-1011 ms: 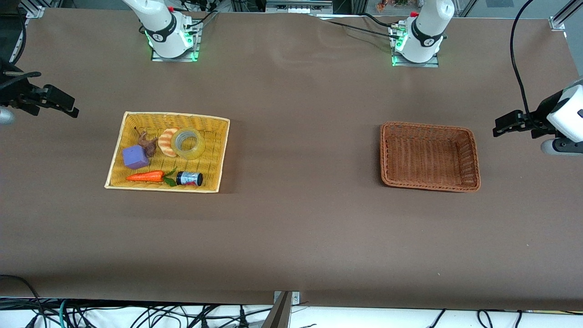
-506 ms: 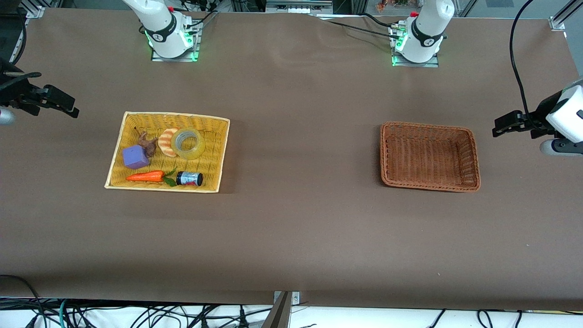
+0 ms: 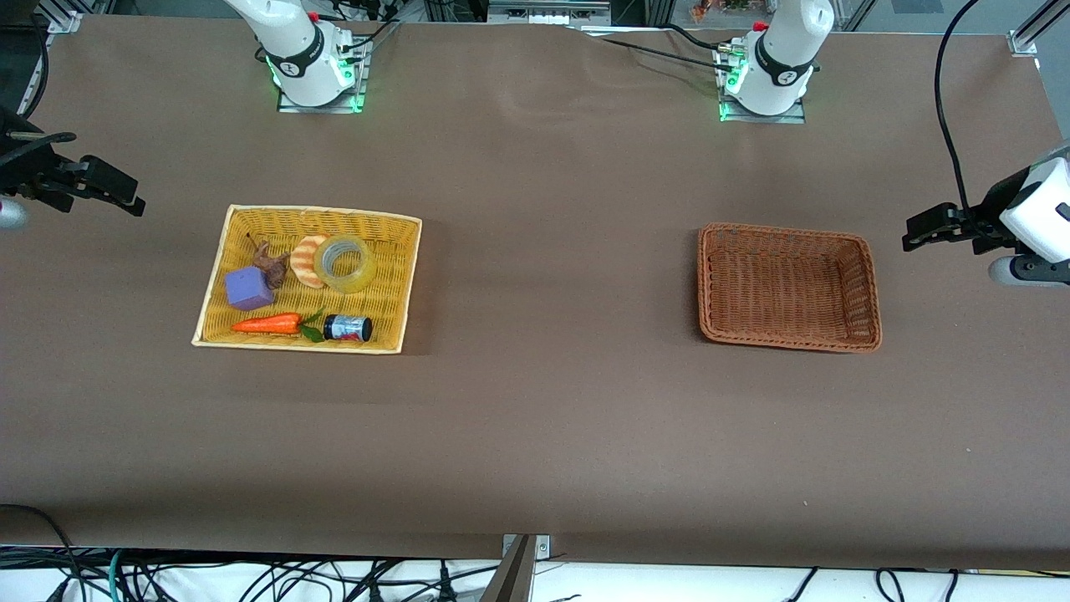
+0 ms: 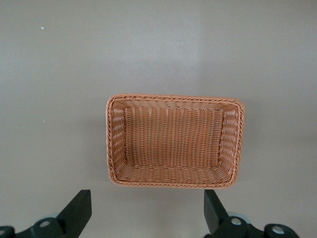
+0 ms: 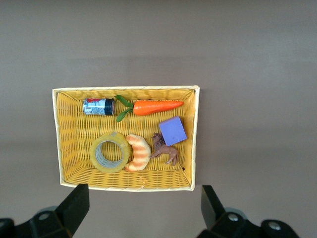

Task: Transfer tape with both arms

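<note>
The tape (image 3: 362,272), a yellowish ring with a grey core, lies flat in the yellow basket (image 3: 322,211) toward the right arm's end of the table. In the right wrist view the tape (image 5: 95,157) lies against a crescent bread toy (image 5: 139,151). My right gripper (image 3: 125,199) hangs open and empty over bare table beside the yellow basket, and its own view shows it open (image 5: 143,204). My left gripper (image 3: 918,234) hangs open and empty over bare table beside the brown basket (image 3: 786,228), and its own view shows it open (image 4: 147,206).
The yellow basket also holds a purple cube (image 3: 248,288), a brown animal figure (image 3: 271,262), a toy carrot (image 3: 269,323) and a small dark can (image 3: 348,328). The brown wicker basket (image 4: 115,144) has nothing in it. Brown table lies between the two baskets.
</note>
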Tool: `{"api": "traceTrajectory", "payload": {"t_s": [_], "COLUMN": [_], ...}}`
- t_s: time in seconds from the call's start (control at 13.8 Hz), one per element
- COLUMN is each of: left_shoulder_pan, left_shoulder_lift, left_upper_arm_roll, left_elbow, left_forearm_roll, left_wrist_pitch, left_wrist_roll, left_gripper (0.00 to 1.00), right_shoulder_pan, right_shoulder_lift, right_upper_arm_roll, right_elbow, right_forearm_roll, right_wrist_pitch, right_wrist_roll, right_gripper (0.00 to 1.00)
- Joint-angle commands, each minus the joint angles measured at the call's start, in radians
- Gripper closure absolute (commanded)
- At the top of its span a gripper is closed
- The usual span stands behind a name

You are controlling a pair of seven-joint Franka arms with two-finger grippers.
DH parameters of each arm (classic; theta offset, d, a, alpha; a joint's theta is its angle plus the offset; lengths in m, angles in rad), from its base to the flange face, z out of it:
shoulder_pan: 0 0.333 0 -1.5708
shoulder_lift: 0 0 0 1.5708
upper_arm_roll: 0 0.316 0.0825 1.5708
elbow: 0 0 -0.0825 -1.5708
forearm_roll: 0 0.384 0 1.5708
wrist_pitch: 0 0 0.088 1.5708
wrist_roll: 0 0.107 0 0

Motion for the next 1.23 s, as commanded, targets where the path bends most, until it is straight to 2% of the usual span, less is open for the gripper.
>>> {"api": "traceTrajectory", "payload": {"t_s": [0.0, 0.94, 1.16], "left_shoulder_pan": [0.001, 0.001, -0.001], "left_shoulder_lift": [0.006, 0.014, 0.022], "left_upper_arm_roll": [-0.007, -0.007, -0.013], "left_elbow": [0.02, 0.019, 0.009], "left_forearm_roll": [0.03, 0.03, 0.03], "left_wrist_pitch": [-0.02, -0.022, -0.017], "left_wrist_roll": [0.018, 0.018, 0.007], "left_gripper": [0.0, 0.0, 0.0], "right_shoulder_pan": [-0.017, -0.01, -0.013], "right_shoulder_lift": [0.006, 0.022, 0.087], "right_upper_arm_roll": [0.013, 0.018, 0.018], "right_elbow": [0.023, 0.017, 0.008], "right_forearm_roll": [0.0, -0.015, -0.006], "right_wrist_pitch": [-0.02, -0.024, -0.043], "right_wrist_roll": [-0.004, -0.004, -0.011], "right_gripper": [0.0, 0.0, 0.0]}}
